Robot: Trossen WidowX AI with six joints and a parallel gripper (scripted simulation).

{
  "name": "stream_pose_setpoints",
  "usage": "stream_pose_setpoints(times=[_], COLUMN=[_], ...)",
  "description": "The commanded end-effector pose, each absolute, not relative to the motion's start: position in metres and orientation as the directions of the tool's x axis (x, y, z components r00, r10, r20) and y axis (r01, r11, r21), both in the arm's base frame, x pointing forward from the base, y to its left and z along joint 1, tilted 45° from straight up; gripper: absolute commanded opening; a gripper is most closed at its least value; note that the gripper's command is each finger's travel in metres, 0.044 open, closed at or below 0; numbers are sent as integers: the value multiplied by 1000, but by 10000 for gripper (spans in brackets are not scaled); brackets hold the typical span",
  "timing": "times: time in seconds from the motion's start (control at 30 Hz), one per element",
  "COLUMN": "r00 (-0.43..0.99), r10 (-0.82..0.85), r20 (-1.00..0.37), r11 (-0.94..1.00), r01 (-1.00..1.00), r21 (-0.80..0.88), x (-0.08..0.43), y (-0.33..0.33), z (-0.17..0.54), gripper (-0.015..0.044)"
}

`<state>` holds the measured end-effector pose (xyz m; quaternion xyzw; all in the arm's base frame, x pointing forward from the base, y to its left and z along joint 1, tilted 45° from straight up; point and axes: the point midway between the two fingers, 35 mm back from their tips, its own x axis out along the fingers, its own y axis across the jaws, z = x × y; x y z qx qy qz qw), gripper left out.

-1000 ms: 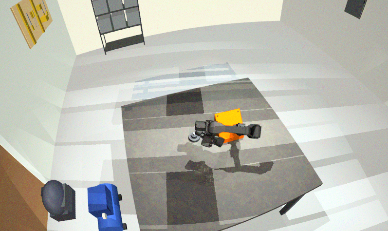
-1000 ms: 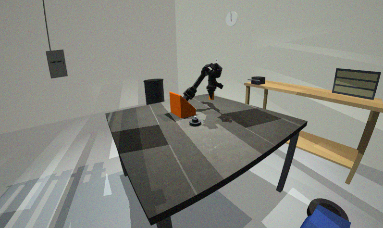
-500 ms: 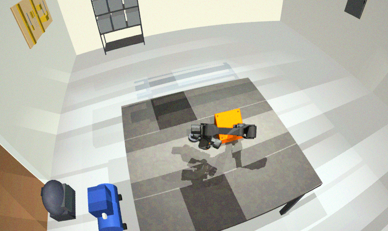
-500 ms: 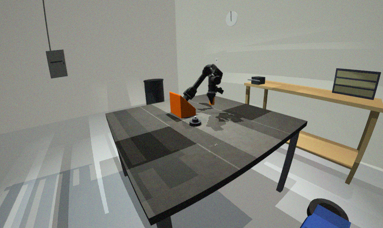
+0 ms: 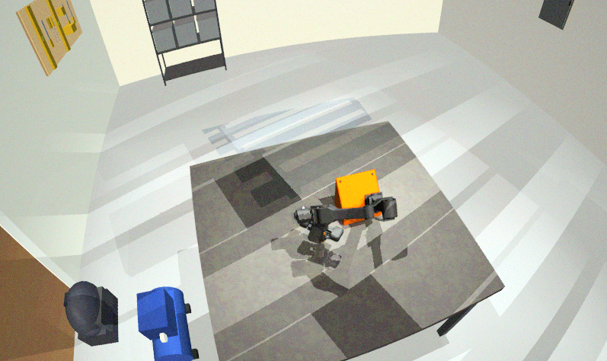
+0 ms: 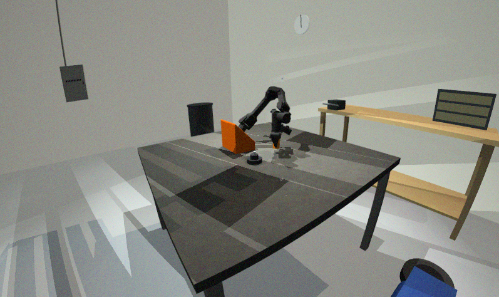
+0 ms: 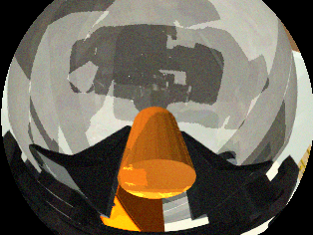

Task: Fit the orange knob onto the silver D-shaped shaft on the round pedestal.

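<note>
While the arm crossed in front of much of the work in the top view, only a sliver of the orange knob peeped out at the gripper. One orange wedge-shaped block stood on the one dark table, two small dark dots at its upper corners. Among the dark parts of the arm, the pedestal could not be made out with certainty.

Where the exterior view looked across the table, it gave what the top view did not: the single round, black pedestal, with one pale shaft tip upright on it. The knob was off the pedestal, to one side and apart from it, below the gripper's body. The block showed its sloping side here.

In the wrist view there was one knob, plain orange, round and tapered, with a smooth, broad, flat end toward the camera. Two black fingers flanked it, clenched on its sides. Its hole was out of sight.
</note>
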<state>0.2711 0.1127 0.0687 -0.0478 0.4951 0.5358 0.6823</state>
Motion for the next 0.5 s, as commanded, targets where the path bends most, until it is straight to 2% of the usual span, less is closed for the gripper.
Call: stream_pose_setpoints(times=[0.0, 0.47], r00=[-70, -76], r10=[692, 697], r20=[-718, -713], r11=[416, 409], r01=[-775, -774], r21=[476, 483], x=[270, 268], y=[127, 137], z=[54, 42], gripper=[0, 0])
